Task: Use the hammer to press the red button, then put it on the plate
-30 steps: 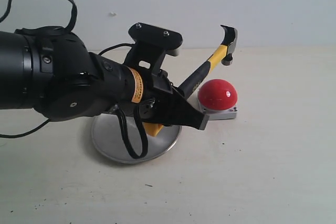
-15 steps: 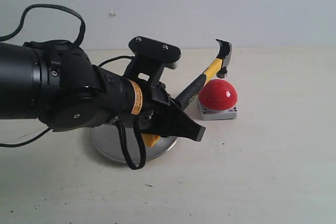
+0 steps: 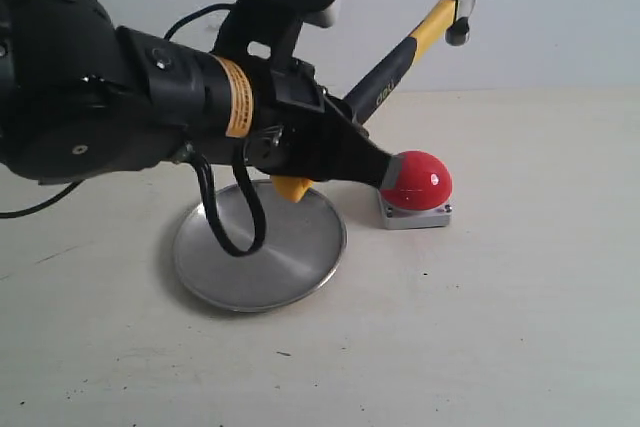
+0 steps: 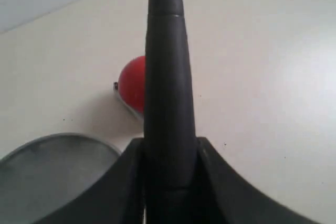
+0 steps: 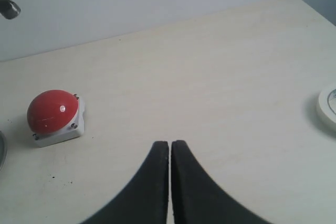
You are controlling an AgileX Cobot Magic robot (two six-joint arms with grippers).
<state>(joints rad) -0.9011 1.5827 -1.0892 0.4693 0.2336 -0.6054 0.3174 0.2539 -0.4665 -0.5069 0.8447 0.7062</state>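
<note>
The left end effector [image 3: 380, 169] grasps the hammer [image 3: 400, 62], held above the plate [image 3: 260, 262] and apart from it; the right end effector [image 5: 169, 148] is clenched.

This looks like a robotics lab or test bench rather than a home or shop. A bare, pale desk [image 3: 520, 327] with a few dark specks meets a plain blank wall [image 3: 560, 7] behind the red button [image 3: 416, 179], a glossy dome on a grey screwed base. Near the button are staged props: a metal plate [image 3: 295, 247] beside it, and a hammer [image 3: 410, 57] above it, carried by a black robot arm [image 3: 70, 87] with a yellow label [image 3: 236, 97] and a loose black cable [image 3: 210, 212].
</note>
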